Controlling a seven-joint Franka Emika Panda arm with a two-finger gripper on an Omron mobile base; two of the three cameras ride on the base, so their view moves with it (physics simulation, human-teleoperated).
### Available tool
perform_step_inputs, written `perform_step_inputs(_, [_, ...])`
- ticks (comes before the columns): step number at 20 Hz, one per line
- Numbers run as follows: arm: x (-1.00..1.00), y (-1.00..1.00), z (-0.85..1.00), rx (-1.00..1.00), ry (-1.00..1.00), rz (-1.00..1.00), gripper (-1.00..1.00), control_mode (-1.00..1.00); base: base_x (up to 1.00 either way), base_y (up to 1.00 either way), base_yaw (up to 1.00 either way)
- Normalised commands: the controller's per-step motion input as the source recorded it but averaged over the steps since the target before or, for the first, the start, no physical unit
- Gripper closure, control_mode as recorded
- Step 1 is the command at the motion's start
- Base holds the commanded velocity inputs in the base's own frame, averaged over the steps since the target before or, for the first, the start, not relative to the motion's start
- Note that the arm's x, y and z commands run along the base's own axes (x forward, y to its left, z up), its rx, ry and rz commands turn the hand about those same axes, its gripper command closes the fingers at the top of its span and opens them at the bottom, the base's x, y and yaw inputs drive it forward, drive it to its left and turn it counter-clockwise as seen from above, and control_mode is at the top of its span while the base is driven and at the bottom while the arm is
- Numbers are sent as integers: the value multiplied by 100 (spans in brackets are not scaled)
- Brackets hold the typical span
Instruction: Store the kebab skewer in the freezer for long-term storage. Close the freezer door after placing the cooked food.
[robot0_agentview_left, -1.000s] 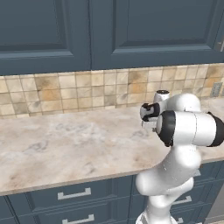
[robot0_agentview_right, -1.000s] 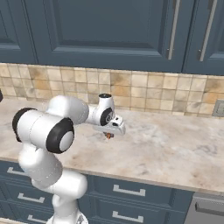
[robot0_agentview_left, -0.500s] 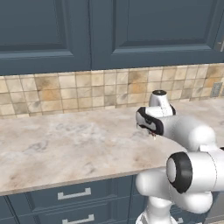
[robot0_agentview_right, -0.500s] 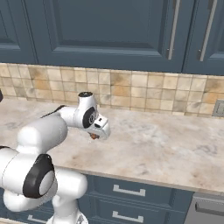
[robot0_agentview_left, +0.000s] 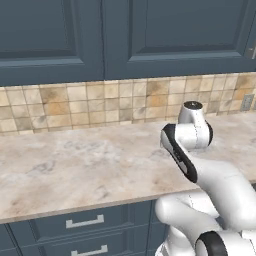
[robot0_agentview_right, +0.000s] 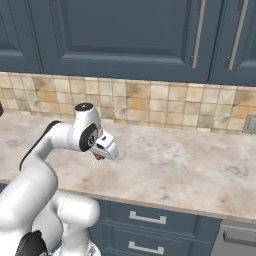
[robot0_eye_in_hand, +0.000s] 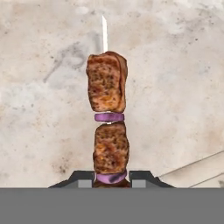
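My gripper is shut on the lower end of the kebab skewer. The skewer carries two browned meat chunks, purple onion rings and a pale bare tip that points away from the hand. It hangs above the marble counter. In the right base view the gripper is low over the counter's middle part, and a small reddish bit of the skewer peeks out under it. In the left base view the hand sits above the counter at the right. The freezer and the freezer door are out of view.
The beige marble counter runs along a tiled backsplash under dark blue wall cabinets. Blue drawers lie below the counter edge. A wall outlet sits at the far right.
The arm has folded back and swung the hand leftward and nearer the counter's front edge, with the skewer still in its grip. The background has not shifted.
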Motion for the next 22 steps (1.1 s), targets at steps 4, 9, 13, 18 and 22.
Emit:
perform_step_inputs(4, [-67,16,43,6,-5,-4,100,-100,0,0,0])
perform_step_inputs(9, [-42,21,49,0,-4,-2,100,-100,0,0,0])
perform_step_inputs(13, [-30,11,41,0,1,-5,100,-100,0,0,0])
perform_step_inputs(18, [-55,18,42,0,0,-2,100,-100,0,0,0])
perform_step_inputs(22, [-57,17,41,3,0,-5,100,-100,0,0,0])
